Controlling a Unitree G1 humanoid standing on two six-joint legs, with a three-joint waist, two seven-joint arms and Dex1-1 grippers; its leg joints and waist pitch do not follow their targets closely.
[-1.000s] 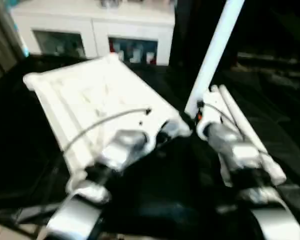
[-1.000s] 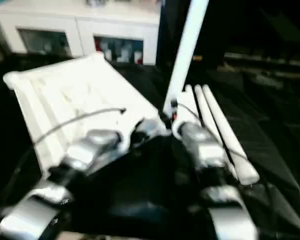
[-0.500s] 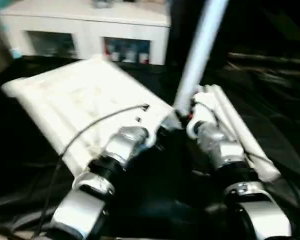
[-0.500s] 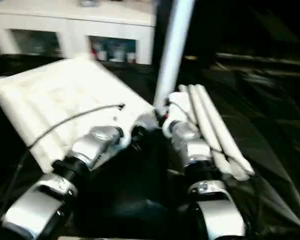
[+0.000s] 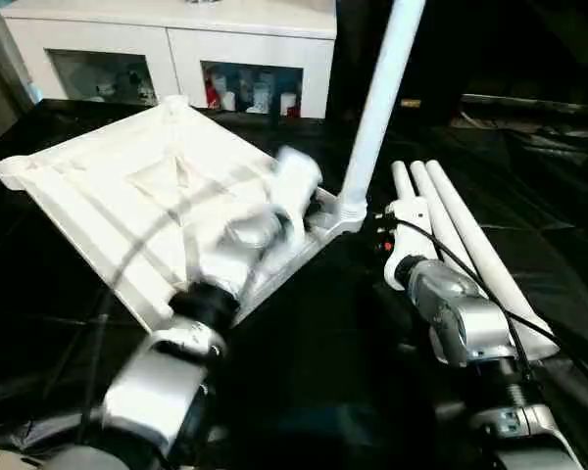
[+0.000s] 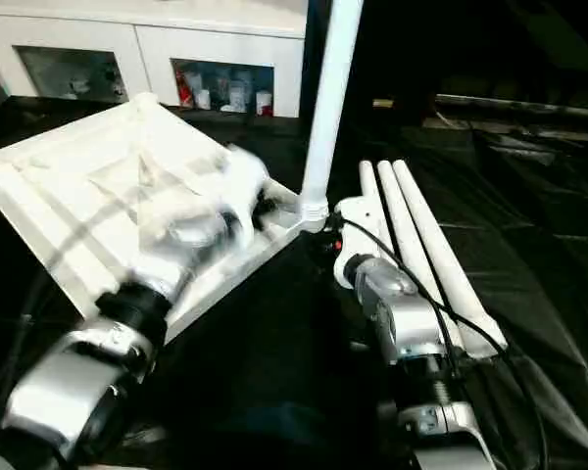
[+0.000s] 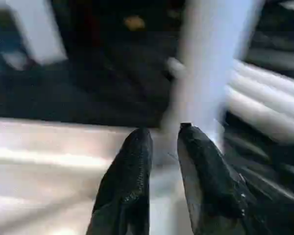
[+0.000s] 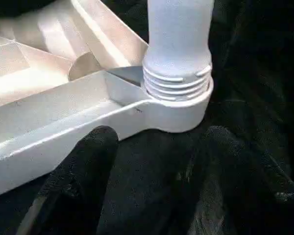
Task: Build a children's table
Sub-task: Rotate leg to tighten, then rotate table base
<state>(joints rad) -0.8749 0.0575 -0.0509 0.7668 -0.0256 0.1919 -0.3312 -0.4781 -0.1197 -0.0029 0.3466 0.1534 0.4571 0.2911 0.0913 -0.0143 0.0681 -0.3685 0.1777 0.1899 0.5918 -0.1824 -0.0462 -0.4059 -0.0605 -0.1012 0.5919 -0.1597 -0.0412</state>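
White ribbed plastic tabletop (image 5: pixel 108 196) lying underside-up on black cloth (image 5: pixel 323 372). Left gripper (image 7: pixel 164 139) hovering over it, fingers narrowly parted, gripping nothing. White tubular leg (image 5: pixel 377 108) standing in corner socket (image 8: pixel 179 105). Right gripper (image 8: pixel 157 147) gaping wide, empty. Three loose white legs (image 5: pixel 461 235) lying right.

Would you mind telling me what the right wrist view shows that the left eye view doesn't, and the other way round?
Right wrist view alone: the screw threads at the foot of the upright leg, still showing above the corner socket, and the right pincer open with nothing between its fingers.

Left eye view alone: the whole ribbed tabletop, three spare legs lying side by side on the black cloth, and the white cabinet behind.

Both: that one leg standing in the tabletop's corner.
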